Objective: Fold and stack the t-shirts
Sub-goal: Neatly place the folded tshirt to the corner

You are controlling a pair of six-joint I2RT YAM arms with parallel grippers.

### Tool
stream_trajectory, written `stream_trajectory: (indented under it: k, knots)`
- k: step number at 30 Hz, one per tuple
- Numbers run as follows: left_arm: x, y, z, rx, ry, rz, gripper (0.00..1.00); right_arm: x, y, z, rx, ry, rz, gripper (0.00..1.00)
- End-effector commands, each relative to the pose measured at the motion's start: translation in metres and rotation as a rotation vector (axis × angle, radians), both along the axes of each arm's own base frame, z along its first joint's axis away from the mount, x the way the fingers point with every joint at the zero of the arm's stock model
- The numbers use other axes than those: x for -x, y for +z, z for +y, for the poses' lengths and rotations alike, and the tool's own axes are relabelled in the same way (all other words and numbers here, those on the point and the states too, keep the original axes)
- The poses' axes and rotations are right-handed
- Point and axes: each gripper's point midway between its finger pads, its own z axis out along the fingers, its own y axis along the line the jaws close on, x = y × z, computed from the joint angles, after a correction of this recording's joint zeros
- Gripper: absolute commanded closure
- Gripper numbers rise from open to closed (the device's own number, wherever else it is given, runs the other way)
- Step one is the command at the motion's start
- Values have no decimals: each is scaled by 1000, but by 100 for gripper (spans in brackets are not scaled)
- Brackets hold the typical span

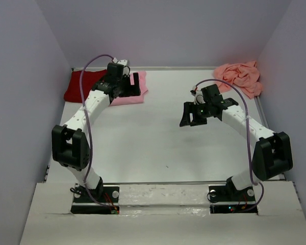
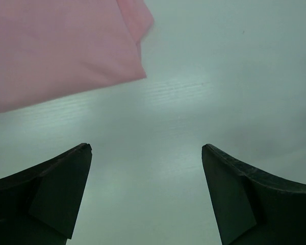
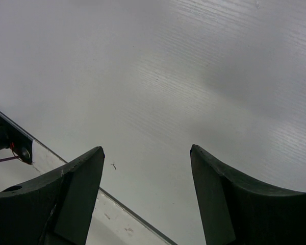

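Salmon-pink t-shirt (image 1: 239, 76) lies crumpled at upper right, not yet folded
Soft, light, floppy: best pinched at a hem or shoulder edge. Left end effector (image 2: 145, 153) gapes empty beside the folded light pink t-shirt (image 1: 132, 98); right end effector (image 1: 193, 116) hangs spread, empty, mid-bench

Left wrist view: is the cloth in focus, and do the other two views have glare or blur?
Left wrist view: the light pink t-shirt is soft-edged, the table hazy with mild sheen. Right wrist view: table grain crisp upper right, fingers dark and underexposed. Top external view: evenly lit, sharp, shadows faint.
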Motion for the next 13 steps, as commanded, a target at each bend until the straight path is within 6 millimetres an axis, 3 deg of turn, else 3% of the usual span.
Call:
stream_trajectory:
  k: [1,2,3,5,13]
  knots:
    - [39,-17,-5,13,0,69,1,-16,16,4,-14,2,-75,26]
    - [47,-26,-4,17,-1,87,1,-17,17,5,-17,-1,-78,26]
    - [51,-19,-3,29,-4,69,1,-18,19,5,-20,-2,-83,26]
    - [60,-25,-3,32,-13,83,1,-19,21,6,-23,-5,-86,26]
    - [75,-22,-3,29,-56,75,1,-20,26,4,-27,-23,-112,26]
